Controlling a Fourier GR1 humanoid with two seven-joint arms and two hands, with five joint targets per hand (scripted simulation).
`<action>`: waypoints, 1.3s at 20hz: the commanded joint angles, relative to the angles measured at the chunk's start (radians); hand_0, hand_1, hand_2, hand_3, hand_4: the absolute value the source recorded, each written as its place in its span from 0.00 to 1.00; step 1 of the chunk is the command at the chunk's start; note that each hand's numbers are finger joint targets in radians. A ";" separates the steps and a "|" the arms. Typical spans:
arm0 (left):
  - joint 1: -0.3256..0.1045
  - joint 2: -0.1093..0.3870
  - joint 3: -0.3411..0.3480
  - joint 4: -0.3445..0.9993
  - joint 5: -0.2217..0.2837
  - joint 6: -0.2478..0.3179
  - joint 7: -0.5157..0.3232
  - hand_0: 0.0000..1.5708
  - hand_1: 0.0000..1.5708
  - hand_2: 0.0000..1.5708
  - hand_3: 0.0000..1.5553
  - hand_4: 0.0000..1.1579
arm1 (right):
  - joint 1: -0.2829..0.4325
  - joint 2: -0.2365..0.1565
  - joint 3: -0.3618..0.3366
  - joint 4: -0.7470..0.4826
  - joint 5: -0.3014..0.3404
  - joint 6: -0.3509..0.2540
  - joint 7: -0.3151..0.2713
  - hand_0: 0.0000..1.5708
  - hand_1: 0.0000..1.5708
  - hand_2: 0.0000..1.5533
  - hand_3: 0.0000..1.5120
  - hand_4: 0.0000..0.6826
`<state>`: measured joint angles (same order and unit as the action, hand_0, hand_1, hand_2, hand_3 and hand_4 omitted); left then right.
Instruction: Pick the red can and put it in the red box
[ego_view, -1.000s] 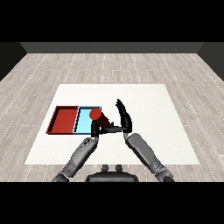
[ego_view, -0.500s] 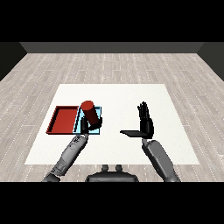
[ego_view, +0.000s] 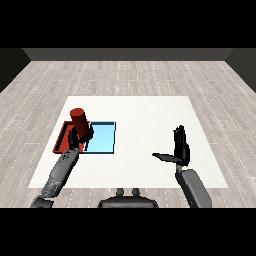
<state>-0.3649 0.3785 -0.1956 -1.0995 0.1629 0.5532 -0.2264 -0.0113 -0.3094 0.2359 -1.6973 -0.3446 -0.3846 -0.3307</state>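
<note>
1. The left hand (ego_view: 76, 137) is curling round the red can (ego_view: 79, 122), its dark fingers wrapping the lower part of the can while the top of the can is standing clear above them.
2. The red can is being held roughly upright, leaning only slightly, and is sitting in the view over the right part of the red tray (ego_view: 62, 141), close to the edge that the tray is sharing with its neighbour.
3. Whether the can's base is touching the tray floor or hanging just above it is not showing, since the hand is covering the bottom of the can.
4. The red tray is lying on the white counter (ego_view: 145, 112) at the view's left, and the light blue tray (ego_view: 102, 138) is lying right beside it, the two touching along one side.
5. The left forearm (ego_view: 61, 172) is reaching up from the lower left corner, crossing the near edge of the counter toward the trays.
6. The right hand (ego_view: 181, 147) is holding nothing: its fingers are pointing straight upward, spread apart from the thumb, which is sticking out sideways toward the view's left.
7. That right hand is hovering over bare counter well apart from both trays, with its grey forearm (ego_view: 192, 186) rising from the lower right.
</note>
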 joint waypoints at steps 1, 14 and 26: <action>0.017 0.081 0.077 0.058 0.019 -0.066 0.024 1.00 1.00 1.00 0.96 0.97 | 0.017 0.000 -0.035 0.064 0.021 0.019 -0.040 0.00 0.00 0.00 0.00 0.00; -0.386 0.017 0.127 0.869 -0.111 -0.042 0.003 0.99 0.99 0.93 0.92 0.87 | -0.090 0.036 -0.082 0.244 0.012 0.034 -0.014 0.00 0.00 0.00 0.00 0.00; -0.340 0.084 0.200 1.057 -0.063 -0.087 0.118 0.82 0.82 0.74 0.00 0.60 | -0.178 0.040 -0.139 0.339 -0.004 0.064 -0.042 0.00 0.00 0.00 0.00 0.00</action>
<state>-0.7168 0.4327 -0.0319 -0.0765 0.0709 0.4851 -0.1206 -0.1603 -0.2611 0.1194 -1.3627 -0.3375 -0.3277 -0.3830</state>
